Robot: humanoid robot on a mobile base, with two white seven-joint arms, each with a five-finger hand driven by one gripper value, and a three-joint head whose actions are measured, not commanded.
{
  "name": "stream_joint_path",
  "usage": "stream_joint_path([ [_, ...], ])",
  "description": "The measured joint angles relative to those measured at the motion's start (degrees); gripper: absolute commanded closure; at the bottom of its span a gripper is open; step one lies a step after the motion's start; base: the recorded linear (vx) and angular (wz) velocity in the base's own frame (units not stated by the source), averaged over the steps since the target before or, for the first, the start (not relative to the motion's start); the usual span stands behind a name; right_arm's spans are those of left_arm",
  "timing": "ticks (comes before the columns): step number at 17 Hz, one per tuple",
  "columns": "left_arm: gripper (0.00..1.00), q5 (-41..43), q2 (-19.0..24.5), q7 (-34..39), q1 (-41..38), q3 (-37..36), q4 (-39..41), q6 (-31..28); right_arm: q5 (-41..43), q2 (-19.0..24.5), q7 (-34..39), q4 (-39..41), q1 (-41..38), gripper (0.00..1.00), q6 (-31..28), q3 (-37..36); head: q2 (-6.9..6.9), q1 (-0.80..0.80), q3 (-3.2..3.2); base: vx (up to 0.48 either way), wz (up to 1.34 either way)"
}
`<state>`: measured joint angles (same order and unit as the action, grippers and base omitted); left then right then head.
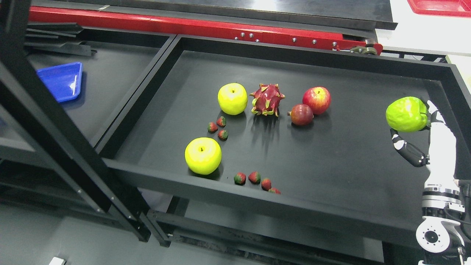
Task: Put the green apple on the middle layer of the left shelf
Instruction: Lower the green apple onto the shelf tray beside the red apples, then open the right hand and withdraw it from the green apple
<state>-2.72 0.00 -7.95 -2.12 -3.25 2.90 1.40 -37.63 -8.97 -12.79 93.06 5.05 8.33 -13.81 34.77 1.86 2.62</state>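
My right hand (423, 125) comes in from the lower right and is shut on a green apple (406, 114), holding it above the right side of the black tray (331, 206). The thumb (406, 149) curls under the apple and the white fingers (434, 114) wrap its right side. The left shelf (110, 81) is at the left, behind a black frame post (55, 121). My left arm is out of view.
In the tray lie two yellow apples (232, 98) (203, 155), a dragon fruit (267, 99), a red apple (317, 100), a dark red fruit (301, 115) and several strawberries (254, 178). A blue tray (60, 81) sits on the left shelf.
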Motion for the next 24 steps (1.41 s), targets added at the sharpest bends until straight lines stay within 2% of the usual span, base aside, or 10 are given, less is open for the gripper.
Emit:
stream_joint_path([
  [5,0.0,0.0,0.0,0.0,0.0,0.0,0.0,0.0,-0.4,0.0,1.6,-0.2,-0.8,1.0,-0.1,1.7,0.0,0.0,0.0,0.177,-0.05],
  [8,0.0,0.0,0.0,0.0,0.0,0.0,0.0,0.0,-0.6,0.0,4.9,-0.4,-2.6,1.0,-0.2,5.9,0.0,0.0,0.0,0.093,-0.01],
  [13,0.0,0.0,0.0,0.0,0.0,0.0,0.0,0.0,-4.6,0.8,6.5,-1.2,-2.2,0.99,0.0,14.1,0.0,0.0,0.0,0.049,0.0],
  [14,0.0,0.0,0.0,0.0,0.0,0.0,0.0,0.0,-5.3,1.2,6.8,-1.5,-1.6,0.84,0.1,15.4,0.0,0.0,0.0,0.016,0.0],
  [15,0.0,0.0,0.0,0.0,0.0,0.0,0.0,0.0,-6.0,1.8,7.4,-1.9,-0.8,0.03,0.1,17.2,0.0,0.0,0.0,0.016,0.0],
  [19,0.0,0.0,0.0,0.0,0.0,0.0,0.0,0.0,-3.7,3.2,8.9,-2.6,0.2,0.0,0.3,20.6,0.0,0.0,0.0,0.0,0.0],
  [24,0.0,0.0,0.0,0.0,0.0,0.0,0.0,0.1,6.4,4.9,9.3,-3.0,0.6,0.0,3.2,20.9,0.0,0.0,0.0,0.0,0.0],
])
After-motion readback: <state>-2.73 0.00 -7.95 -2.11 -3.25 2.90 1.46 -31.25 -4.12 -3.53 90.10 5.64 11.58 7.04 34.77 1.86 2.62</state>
